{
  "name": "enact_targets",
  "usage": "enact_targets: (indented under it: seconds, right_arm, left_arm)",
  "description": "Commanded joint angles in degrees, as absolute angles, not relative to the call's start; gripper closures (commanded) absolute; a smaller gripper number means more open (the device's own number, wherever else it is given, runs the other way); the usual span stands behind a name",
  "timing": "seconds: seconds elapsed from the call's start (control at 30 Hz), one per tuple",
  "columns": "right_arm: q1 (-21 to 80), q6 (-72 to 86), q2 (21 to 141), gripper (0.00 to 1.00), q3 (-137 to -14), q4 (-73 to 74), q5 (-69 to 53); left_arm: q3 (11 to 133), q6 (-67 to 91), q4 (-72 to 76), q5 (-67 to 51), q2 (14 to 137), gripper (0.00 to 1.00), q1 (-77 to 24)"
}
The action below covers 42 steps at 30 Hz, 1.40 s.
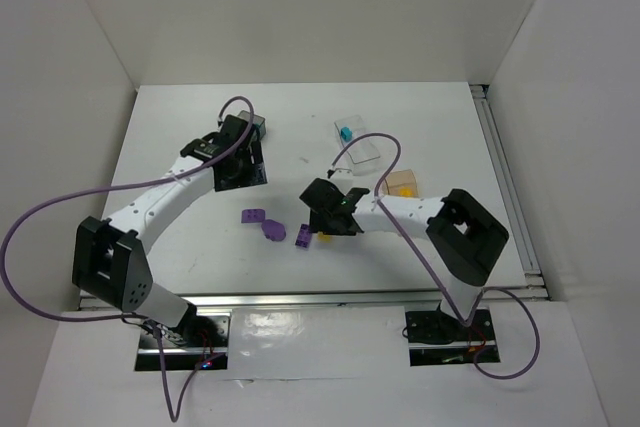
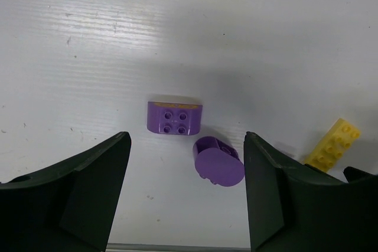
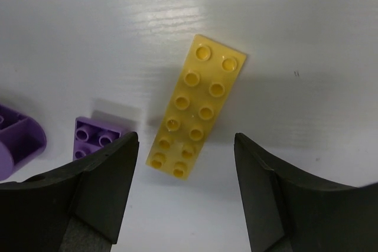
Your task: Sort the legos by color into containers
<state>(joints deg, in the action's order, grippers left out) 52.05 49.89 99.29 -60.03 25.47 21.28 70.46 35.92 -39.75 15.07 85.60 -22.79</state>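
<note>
Legos are only partly sorted, we judge. Between the fingers of our right gripper (image 3: 186, 140), which stand apart and hold nothing, a yellow brick (image 3: 196, 105) lies loose, with a small purple brick (image 3: 97, 138) beside one finger. Our left gripper (image 2: 186, 140), also wide and empty, frames a purple brick (image 2: 174, 117) and a round purple piece (image 2: 218, 162) on the table (image 1: 420, 107). Beyond the right gripper, a clear tub (image 1: 368, 150) holds one teal lego (image 1: 346, 133). We cannot make out what the amber tub (image 1: 402, 184) holds, and the left arm (image 1: 160, 202) hides most of the dark tub (image 1: 256, 175).
</note>
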Motion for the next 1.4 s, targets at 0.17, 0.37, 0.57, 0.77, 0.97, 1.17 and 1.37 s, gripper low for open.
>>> enact_targets:
  seconds: [0.17,0.37,0.57,0.77,0.97,1.17,1.37]
  right_arm:
    - [51.5,50.5,102.7,0.52,-62.8,22.3,22.9]
    - [50.5,48.1,97.6,0.81,-61.0,23.7,26.0]
    - [47.3,44.0,85.4,0.84,-59.2,30.0,33.7]
    - [38.2,40.3,73.5,0.8,-54.4,30.0,34.9]
    - [28.6,36.6,73.4,0.8,-52.5,30.2,33.8]
    - [24.8,33.7,76.3,0.79,-51.2,27.6,33.8]
    - [23.6,32.5,78.6,0.55,-50.7,27.1,33.3]
  left_arm:
    - [69.7,32.0,-39.6,15.2,80.2,0.19,-22.7]
    - [72.1,28.4,-39.6,12.1,78.0,0.18,-22.7]
    - [71.0,30.0,-40.3,12.1,78.0,0.16,-28.1]
    - [69.5,33.0,-39.0,11.5,82.8,0.16,-37.0]
    - [70.0,35.6,-37.4,9.1,90.1,0.07,-44.2]
    - [71.4,36.7,-36.1,9.0,98.3,0.05,-47.1]
    - [72.7,37.3,-36.1,9.1,103.0,0.05,-47.1]
